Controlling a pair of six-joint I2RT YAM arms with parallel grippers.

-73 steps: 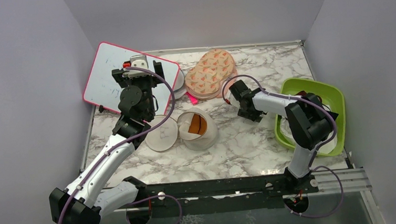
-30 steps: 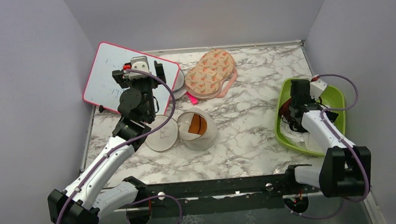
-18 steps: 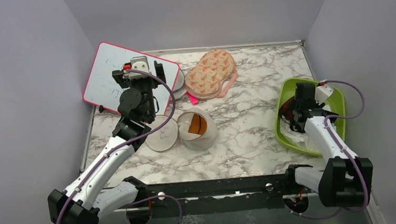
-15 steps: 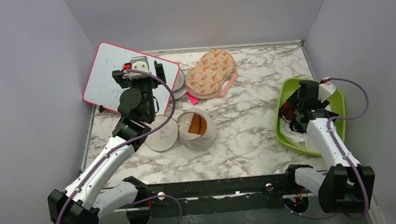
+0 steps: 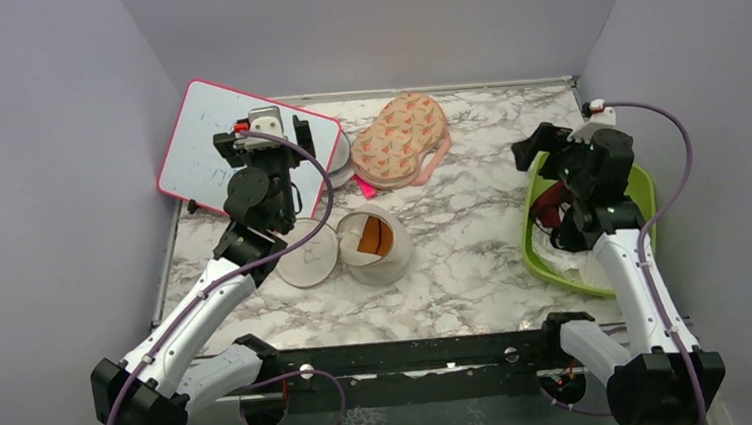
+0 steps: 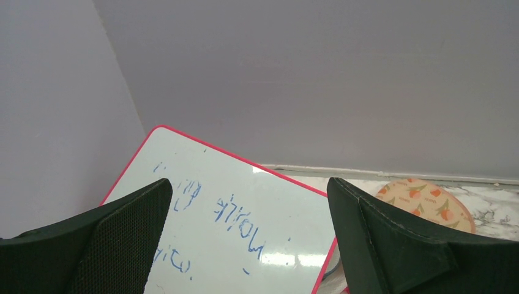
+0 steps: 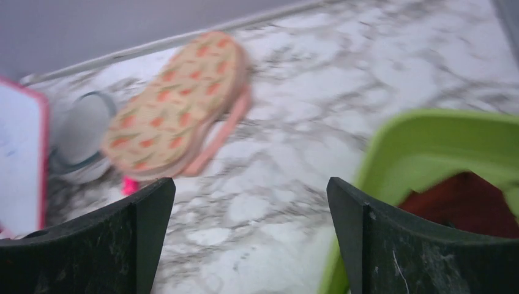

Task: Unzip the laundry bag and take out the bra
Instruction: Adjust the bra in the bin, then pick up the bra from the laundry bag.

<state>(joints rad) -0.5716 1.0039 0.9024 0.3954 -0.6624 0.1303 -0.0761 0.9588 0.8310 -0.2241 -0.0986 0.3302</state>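
The laundry bag (image 5: 387, 250) is a round white mesh pod at the table's middle. It stands open, with its lid (image 5: 307, 254) flapped out to the left. The bra (image 5: 375, 236) is an orange-brown piece lying inside the bag. My left gripper (image 5: 261, 139) (image 6: 248, 184) is open and empty. It is held high behind the bag and faces the whiteboard. My right gripper (image 5: 550, 146) (image 7: 250, 184) is open and empty. It is raised over the far left corner of the green bin, well right of the bag.
A pink-framed whiteboard (image 5: 197, 135) (image 6: 232, 226) leans at the back left. A peach printed case (image 5: 402, 136) (image 7: 177, 107) lies at the back centre beside a round white item (image 7: 79, 131). The green bin (image 5: 642, 189) (image 7: 428, 138) at right holds a dark red cloth (image 5: 551, 200) (image 7: 471, 199) and white fabric (image 5: 596, 267).
My right arm swung from the table's middle to the green bin, dipped into it, then rose above its far left corner, empty. My left arm and the bag have not moved.
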